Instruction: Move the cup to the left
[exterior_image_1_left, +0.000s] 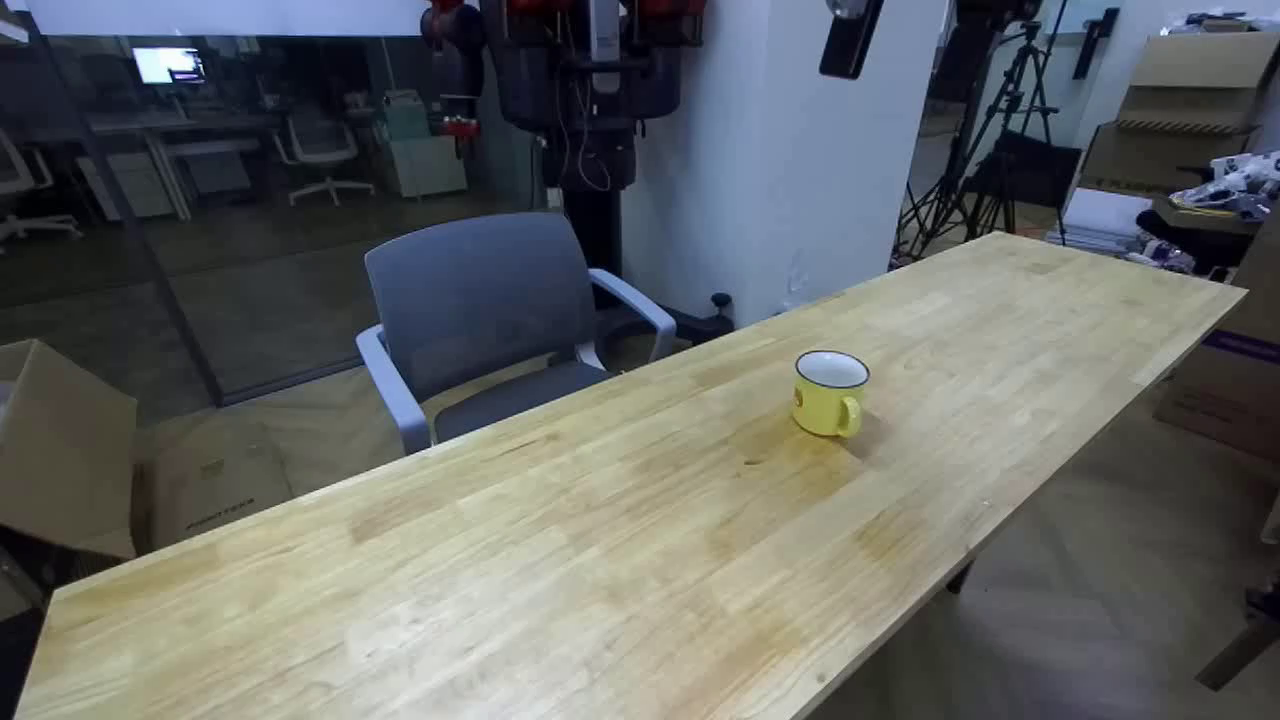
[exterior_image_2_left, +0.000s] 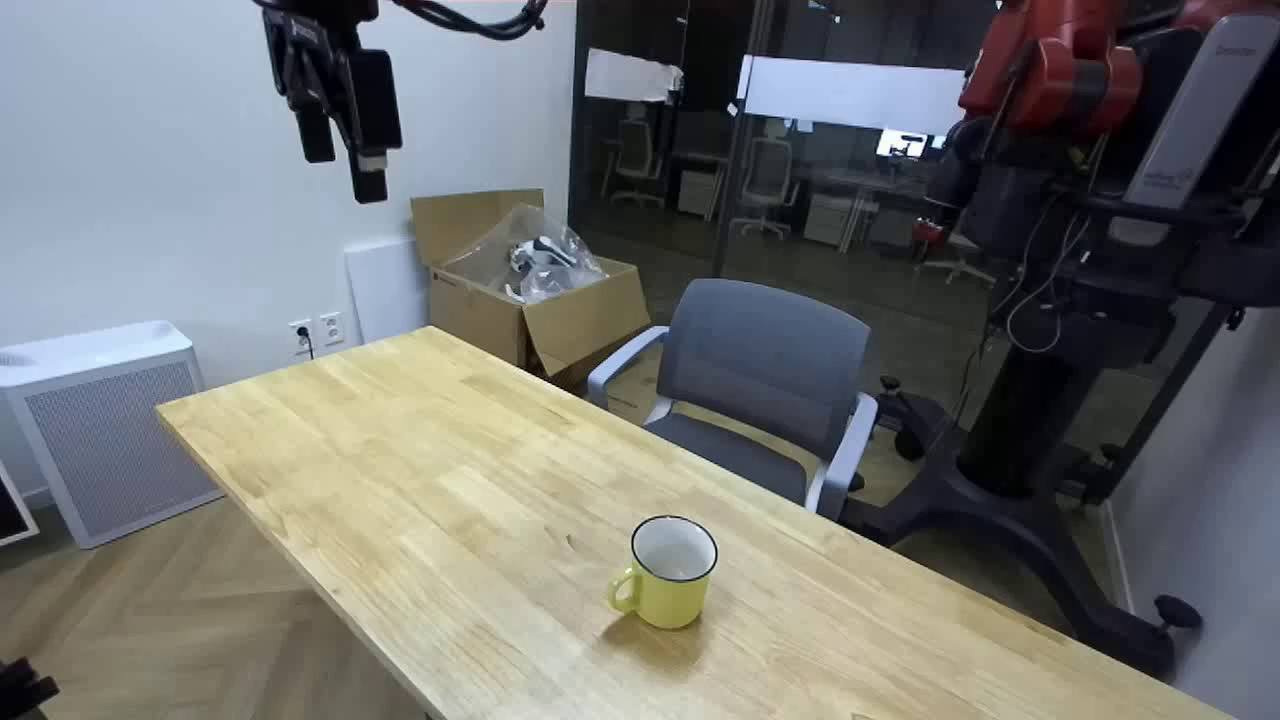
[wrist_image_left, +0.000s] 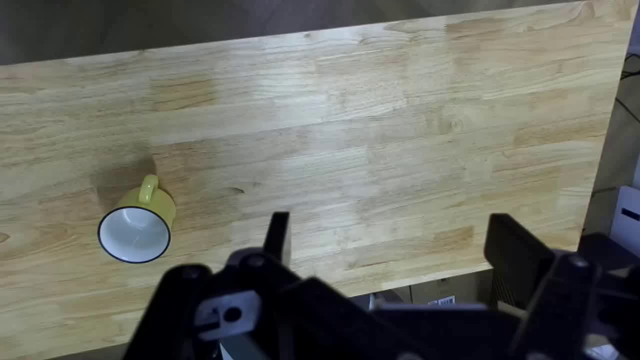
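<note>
The cup (exterior_image_1_left: 822, 410) is a small yellow mug with a white inside, a dark rim and a side handle. It stands upright on the wooden table (exterior_image_1_left: 560, 560), and it also shows in an exterior view (exterior_image_2_left: 670, 600) and at the left of the wrist view (wrist_image_left: 162, 202). My gripper (wrist_image_left: 390, 217) is open, with nothing between its wide-apart fingers. It hangs high above the table, apart from the cup. In an exterior view my gripper (exterior_image_2_left: 344, 172) is at the upper left, and in the other only a dark part of the gripper (exterior_image_1_left: 850, 40) shows at the top edge.
A grey office chair (exterior_image_1_left: 485, 300) stands against the table's long side. Another robot (exterior_image_2_left: 1060, 220) stands behind it. An open cardboard box (exterior_image_2_left: 480, 310) is by the table's end, and an air purifier (exterior_image_2_left: 115, 430) is on the floor. A tripod (exterior_image_1_left: 1010, 120) stands beyond the far end.
</note>
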